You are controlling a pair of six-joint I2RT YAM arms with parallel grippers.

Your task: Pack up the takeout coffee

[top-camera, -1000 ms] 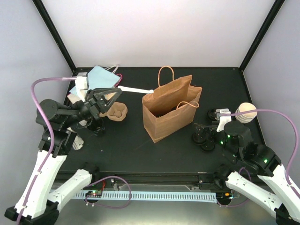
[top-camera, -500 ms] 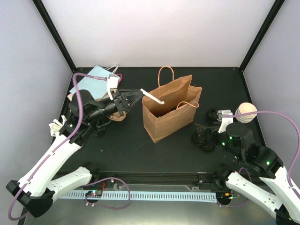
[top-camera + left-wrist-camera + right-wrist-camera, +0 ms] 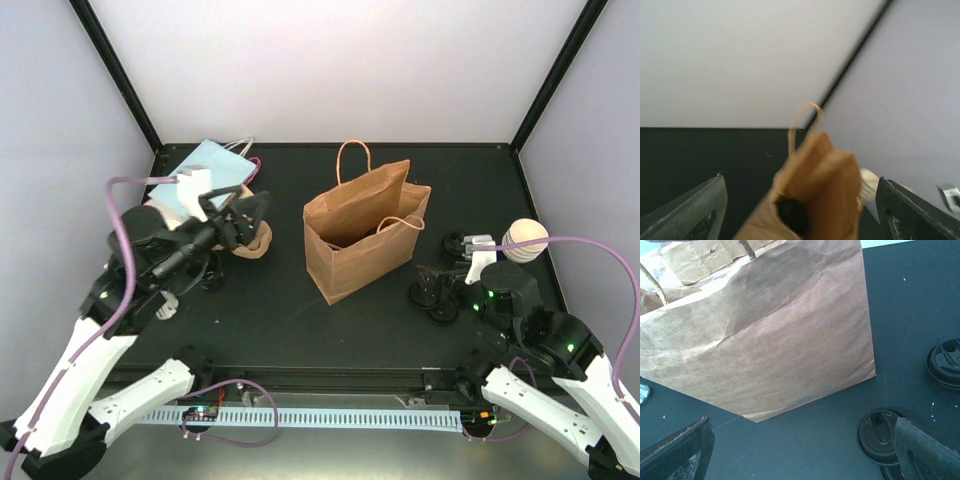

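Note:
The brown paper bag [image 3: 360, 235] stands open in the middle of the table. In the left wrist view, blurred, a round black lid-like thing [image 3: 794, 215] shows inside the bag [image 3: 815, 180]. My left gripper [image 3: 252, 212] hangs open and empty to the bag's left, pointing at it. My right gripper [image 3: 428, 290] is open low at the bag's right. Black lids [image 3: 880, 436] [image 3: 945, 364] lie on the table by its right finger. A cream cup [image 3: 525, 240] stands at the far right, also seen past the bag as a cup [image 3: 869, 182].
A flat pale-blue bag [image 3: 205, 170] lies at the back left. A brown moulded cardboard piece [image 3: 255, 243] sits just below my left gripper. A black lid [image 3: 458, 243] lies between the bag and the cream cup.
My left gripper carried a white strip rightward over the bag's mouth, then opened and drew back left. The strip no longer shows. The right arm has barely moved.

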